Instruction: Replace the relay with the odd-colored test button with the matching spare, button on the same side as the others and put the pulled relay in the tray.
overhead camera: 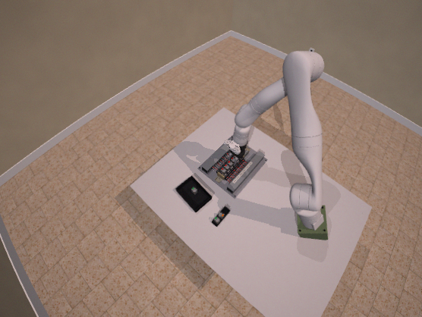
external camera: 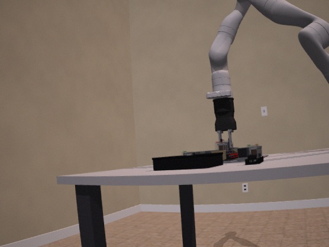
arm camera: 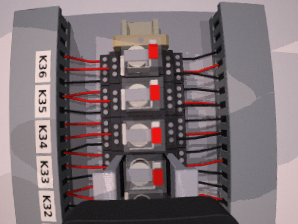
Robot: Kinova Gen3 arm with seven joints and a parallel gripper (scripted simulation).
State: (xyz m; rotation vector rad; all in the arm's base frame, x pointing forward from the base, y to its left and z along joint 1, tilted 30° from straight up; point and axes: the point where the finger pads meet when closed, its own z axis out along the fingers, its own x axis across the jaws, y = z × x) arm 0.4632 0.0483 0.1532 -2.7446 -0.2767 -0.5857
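Pale tabletop (overhead camera: 266, 258) (external camera: 118, 179) supported a black tray (overhead camera: 187, 200) (external camera: 187, 163) containing one green-button relay (overhead camera: 194, 190) (external camera: 184, 153); the holder (overhead camera: 227, 208) (external camera: 252, 162) contained green-button and orange-button spares (overhead camera: 222, 214) (external camera: 258, 147). Gripper (overhead camera: 237, 157) (external camera: 225, 146) (arm camera: 144, 168) clasped a red-button relay (arm camera: 140, 172).

Electronics bench room | white table (overhead camera: 266, 243) (external camera: 118, 178), 6 o'clock | wired relay board (overhead camera: 231, 167) (arm camera: 250, 115) on it | wall outlet (external camera: 245, 187), 5 o'clock

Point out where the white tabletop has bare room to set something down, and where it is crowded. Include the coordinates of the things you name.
Bare: white tabletop (overhead camera: 266, 258) between the black spare holder (overhead camera: 226, 209) (external camera: 251, 161) and green base plate (overhead camera: 313, 234). Crowded: around the tool (overhead camera: 243, 152) (external camera: 225, 148) (arm camera: 144, 168).
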